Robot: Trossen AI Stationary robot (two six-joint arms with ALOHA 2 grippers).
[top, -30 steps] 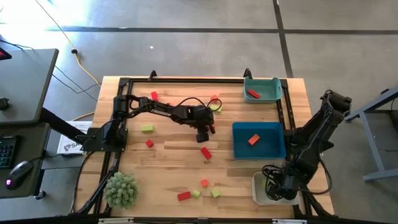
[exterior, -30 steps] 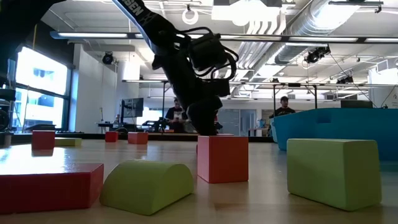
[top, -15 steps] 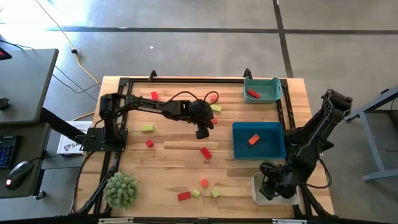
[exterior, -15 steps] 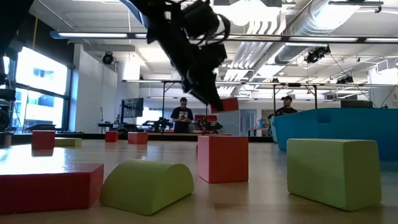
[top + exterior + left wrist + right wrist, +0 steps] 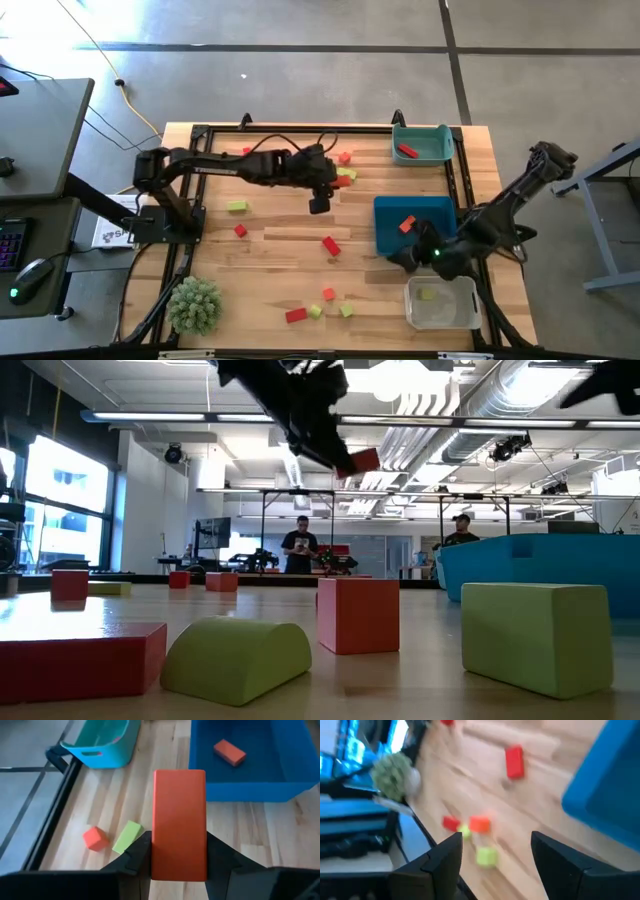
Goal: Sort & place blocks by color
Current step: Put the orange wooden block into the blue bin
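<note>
Wooden table [image 5: 270, 250] carries scattered blocks [image 5: 331, 245] and three bins. Left gripper [image 5: 177, 857], raised above the table's middle, pinches an orange bar [image 5: 179, 822]. Right gripper [image 5: 398, 259], empty with jaws spread, hangs just beside the blue bin [image 5: 440, 242].

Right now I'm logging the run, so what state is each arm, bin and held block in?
Left end effector: shut on a red bar, raised above the table.
Red bar: held, lifted.
Right end effector: open, empty, by the blue bin.
Blue bin: holds one orange block.
Teal bin: holds one red block.
Clear bin: holds one yellow-green block.
</note>
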